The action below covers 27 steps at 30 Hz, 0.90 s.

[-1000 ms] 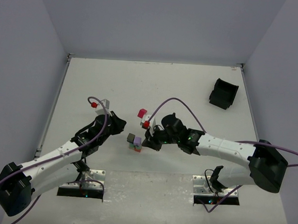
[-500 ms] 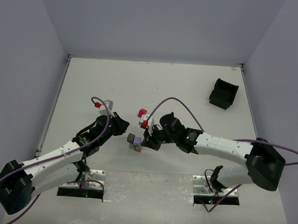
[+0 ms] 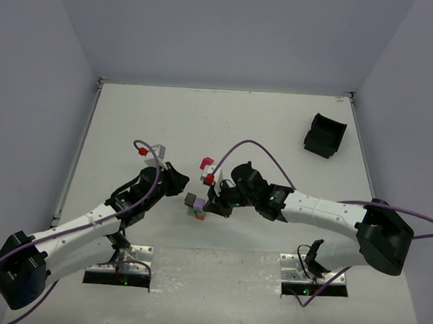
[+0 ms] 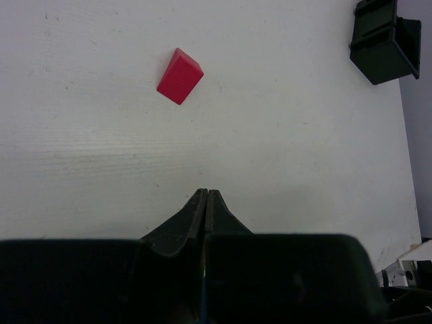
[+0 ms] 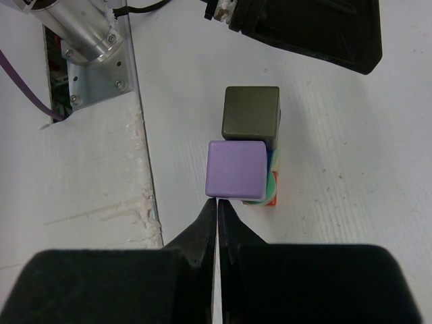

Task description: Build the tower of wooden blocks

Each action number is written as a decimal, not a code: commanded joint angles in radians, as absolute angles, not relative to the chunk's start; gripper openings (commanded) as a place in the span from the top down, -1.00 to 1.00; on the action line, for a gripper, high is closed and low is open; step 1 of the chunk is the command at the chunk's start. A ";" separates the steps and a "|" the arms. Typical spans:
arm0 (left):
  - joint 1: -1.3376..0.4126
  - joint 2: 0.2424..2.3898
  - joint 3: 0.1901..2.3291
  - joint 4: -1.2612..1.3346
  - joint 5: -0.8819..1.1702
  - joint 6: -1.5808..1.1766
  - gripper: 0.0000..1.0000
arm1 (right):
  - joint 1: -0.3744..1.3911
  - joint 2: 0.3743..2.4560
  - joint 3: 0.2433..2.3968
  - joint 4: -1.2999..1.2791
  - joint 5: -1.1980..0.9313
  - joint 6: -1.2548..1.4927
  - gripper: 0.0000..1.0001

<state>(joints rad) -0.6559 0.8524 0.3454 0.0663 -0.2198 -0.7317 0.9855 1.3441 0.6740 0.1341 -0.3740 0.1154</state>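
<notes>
top external: tower on tabletop near front centre, between left gripper and right gripper; red block just behind; black bin far right.
left wrist: left gripper pressed together, empty; red block ahead on tabletop, well apart.
right wrist: right gripper pressed together, holding nothing, tips at near edge of purple block topping tower; dark block just beyond.

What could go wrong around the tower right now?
1. The right hand, shut, has its tips at the purple block's edge. Any forward creep could shove that block off the tower.
2. The left hand, also shut, sits close on the tower's other side. A swing might clip the dark olive block.
</notes>
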 commanded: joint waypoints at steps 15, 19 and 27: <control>-0.673 0.884 0.349 0.155 -0.163 -0.681 1.00 | 0.997 1.348 0.719 0.170 -0.399 0.100 0.97; -0.674 0.877 0.348 0.156 -0.162 -0.678 1.00 | 0.999 1.346 0.716 0.169 -0.396 0.100 0.96; -0.675 0.874 0.351 0.147 -0.177 -0.673 1.00 | 1.000 1.347 0.716 0.164 -0.396 0.097 0.93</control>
